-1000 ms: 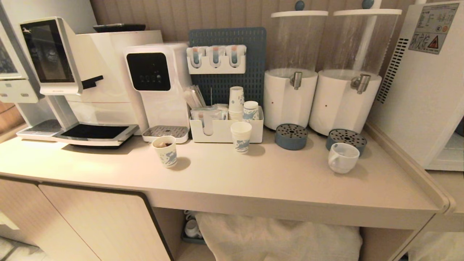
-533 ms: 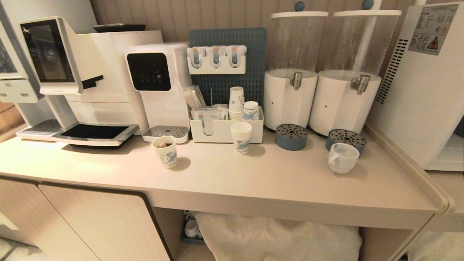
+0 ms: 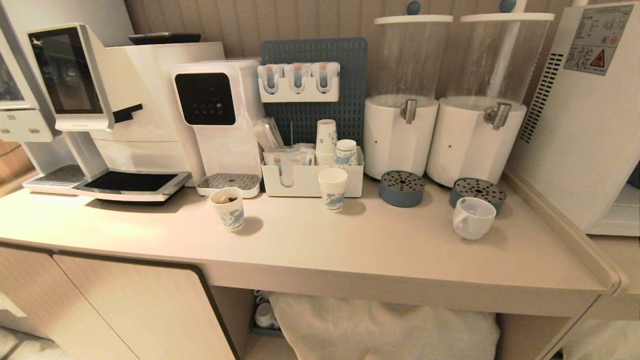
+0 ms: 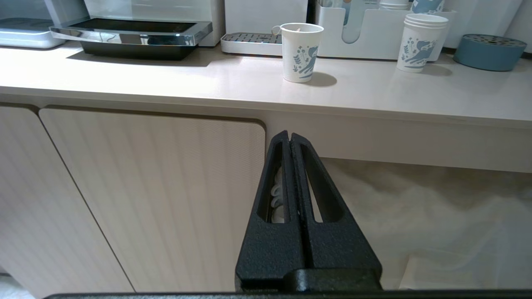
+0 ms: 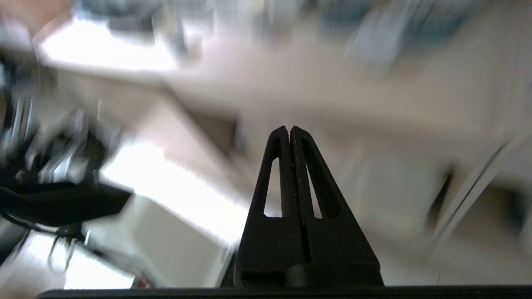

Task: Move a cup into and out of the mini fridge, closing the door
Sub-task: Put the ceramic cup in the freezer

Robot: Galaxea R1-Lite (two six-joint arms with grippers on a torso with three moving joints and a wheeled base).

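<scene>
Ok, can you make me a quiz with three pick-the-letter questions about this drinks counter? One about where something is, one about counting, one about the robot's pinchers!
1. Where is the cup?
A. in front of the right blue drip tray
B. inside the mini fridge
C. under the coffee machine

2. How many tall clear drink dispensers stand on the counter?
A. one
B. two
C. four

3. How is the left gripper?
A. wide open
B. holding a paper cup
C. shut, holding nothing

Answers:
1. A, it stands on the counter right before that tray.
2. B, two stand side by side, left and right.
3. C, its fingers meet with nothing between.
</scene>
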